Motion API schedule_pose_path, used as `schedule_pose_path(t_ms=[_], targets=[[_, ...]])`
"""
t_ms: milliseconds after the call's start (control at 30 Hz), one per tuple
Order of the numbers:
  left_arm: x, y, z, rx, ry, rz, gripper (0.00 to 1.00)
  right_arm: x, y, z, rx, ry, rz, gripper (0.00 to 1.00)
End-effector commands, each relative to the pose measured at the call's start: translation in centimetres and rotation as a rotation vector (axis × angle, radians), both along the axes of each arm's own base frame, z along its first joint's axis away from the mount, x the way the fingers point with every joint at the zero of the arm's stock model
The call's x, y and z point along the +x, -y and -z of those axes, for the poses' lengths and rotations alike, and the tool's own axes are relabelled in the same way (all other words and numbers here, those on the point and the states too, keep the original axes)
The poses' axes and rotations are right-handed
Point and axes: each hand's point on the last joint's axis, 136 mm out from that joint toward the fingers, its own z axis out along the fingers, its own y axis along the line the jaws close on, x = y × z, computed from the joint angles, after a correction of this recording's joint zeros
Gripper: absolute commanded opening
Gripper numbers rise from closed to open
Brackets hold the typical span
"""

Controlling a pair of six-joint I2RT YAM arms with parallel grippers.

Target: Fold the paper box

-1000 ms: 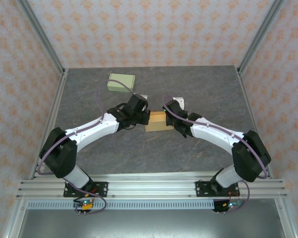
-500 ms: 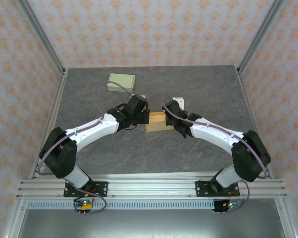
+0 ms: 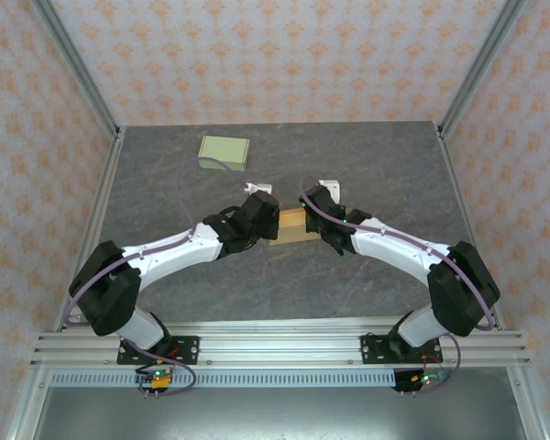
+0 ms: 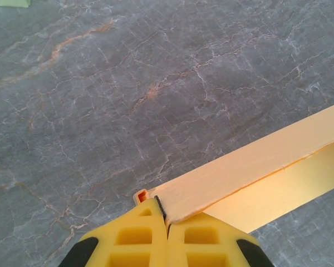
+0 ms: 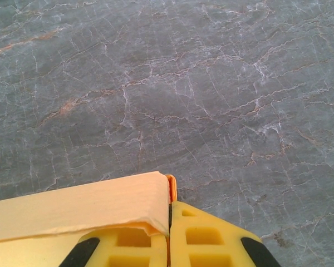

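Observation:
The paper box [image 3: 291,225] is a tan-orange cardboard piece held between the two arms at the table's middle. My left gripper [image 3: 273,223] is shut on its left end; in the left wrist view the yellow fingers [image 4: 133,236] pinch a corner of the box [image 4: 250,167], which runs off to the right. My right gripper [image 3: 313,223] is shut on the right end; in the right wrist view its fingertips [image 5: 211,239] clamp the folded edge of the box [image 5: 78,206], whose flap spreads to the left.
A pale green closed box [image 3: 224,151] lies at the back left of the grey marbled table [image 3: 376,165]. Metal frame posts and patterned walls bound the table on three sides.
The left arm has shifted a little right and forward, its elbow lower. The box has stayed in the same place. Both grips hold unchanged.

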Motion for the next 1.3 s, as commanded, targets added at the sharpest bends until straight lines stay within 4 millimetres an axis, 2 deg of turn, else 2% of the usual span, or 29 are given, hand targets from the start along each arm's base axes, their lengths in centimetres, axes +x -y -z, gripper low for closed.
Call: schedule_pose_path(t_ms=[0, 433, 533, 733, 867, 1100, 1267], targets=[[-1.1, -1.9, 1.8, 0.094, -0.021, -0.032, 0.0, -2.0, 0.9, 2.6, -0.049, -0.089, -0.001, 0.08], [-1.7, -1.4, 4.2, -0.063, -0.018, -0.127, 0.0, -2.1, 0.7, 2.3, 0.002, -0.068, 0.017, 0.11], [-1.8, -1.0, 4.6, -0.022, 0.013, -0.102, 0.0, -2.2, 1.0, 2.0, 0.019, -0.043, 0.022, 0.12], [-1.6, -2.4, 6.0, 0.122, 0.067, -0.116, 0.0, -2.2, 2.0, 1.7, -0.026, 0.002, 0.018, 0.14], [-1.1, -2.8, 6.8, 0.214, 0.072, -0.102, 0.0, -2.2, 1.9, 1.6, -0.019, 0.009, 0.015, 0.15], [-0.5, -2.2, 7.5, 0.215, 0.078, -0.094, 0.0, -2.2, 2.4, -0.3, -0.013, 0.041, 0.002, 0.28], [0.0, -0.9, 8.1, 0.224, 0.074, -0.042, 0.0, -3.0, 1.8, -1.3, 0.077, 0.031, -0.117, 0.36]])
